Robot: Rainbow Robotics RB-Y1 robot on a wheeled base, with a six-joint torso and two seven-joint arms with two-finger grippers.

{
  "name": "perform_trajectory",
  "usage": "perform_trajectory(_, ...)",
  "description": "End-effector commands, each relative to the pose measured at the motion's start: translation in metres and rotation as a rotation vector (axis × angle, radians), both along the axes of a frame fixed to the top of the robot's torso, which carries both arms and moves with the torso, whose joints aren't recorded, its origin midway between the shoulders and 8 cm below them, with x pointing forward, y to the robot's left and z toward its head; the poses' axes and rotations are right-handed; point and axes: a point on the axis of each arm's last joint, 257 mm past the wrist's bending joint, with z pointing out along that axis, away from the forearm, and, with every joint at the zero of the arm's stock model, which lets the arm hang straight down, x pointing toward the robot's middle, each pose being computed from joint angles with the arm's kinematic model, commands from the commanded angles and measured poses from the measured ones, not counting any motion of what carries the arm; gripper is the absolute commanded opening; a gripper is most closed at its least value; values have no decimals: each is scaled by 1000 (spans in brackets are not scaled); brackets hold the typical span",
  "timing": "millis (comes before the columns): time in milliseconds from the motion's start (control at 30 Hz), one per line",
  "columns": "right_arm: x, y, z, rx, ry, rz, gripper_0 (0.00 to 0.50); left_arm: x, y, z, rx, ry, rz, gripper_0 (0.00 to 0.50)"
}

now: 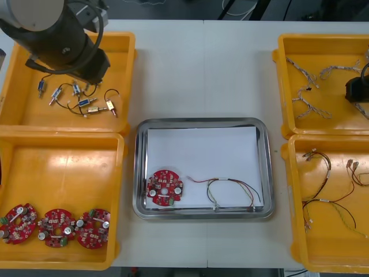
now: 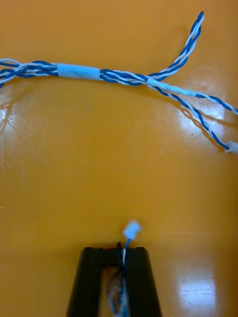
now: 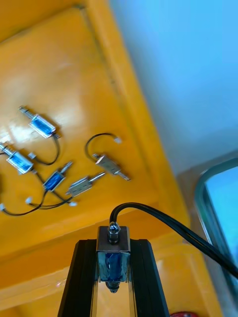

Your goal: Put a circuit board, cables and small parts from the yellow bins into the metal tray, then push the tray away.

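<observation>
Over the far left bin (image 1: pixel 130 75), the left pincer (image 3: pixel 113 243) pinches a part (image 3: pixel 113 236) whose trailing black lead (image 3: pixel 163 218) could snag the rim; in the far right bin (image 1: pixel 280 86) the right pincer (image 2: pixel 116 252) nips a cable (image 2: pixel 132 230) by its tip, which may slip before reaching the tray (image 1: pixel 139 173).

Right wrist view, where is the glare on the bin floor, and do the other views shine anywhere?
Right wrist view: glare patches on the cable bin's floor, by the blue and white cable's ends and beside the right gripper. Left wrist view: a sheen on the parts bin's floor around the small metal parts. Front view: the tray's rim gleams; its white inside does not.
</observation>
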Motion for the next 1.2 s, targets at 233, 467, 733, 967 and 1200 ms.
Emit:
perform_trajectory(233,15,9,30,-1,-55,22,0,-37,-86,-32,-115,25,95,0)
perform_trajectory(467,10,11,57,-74,-17,76,0,-57,-112,-59,-132,68,148,0)
perform_trajectory(733,15,33,68,-12,-39,107,0,-75,-118,-95,-122,119,265,0)
perform_trajectory(967,27,63,78,5,-66,158,0,-75,-129,-115,-165,123,329,0)
perform_trajectory(1200,35,82,81,8,-75,175,0,-66,-134,-131,-181,113,347,0)
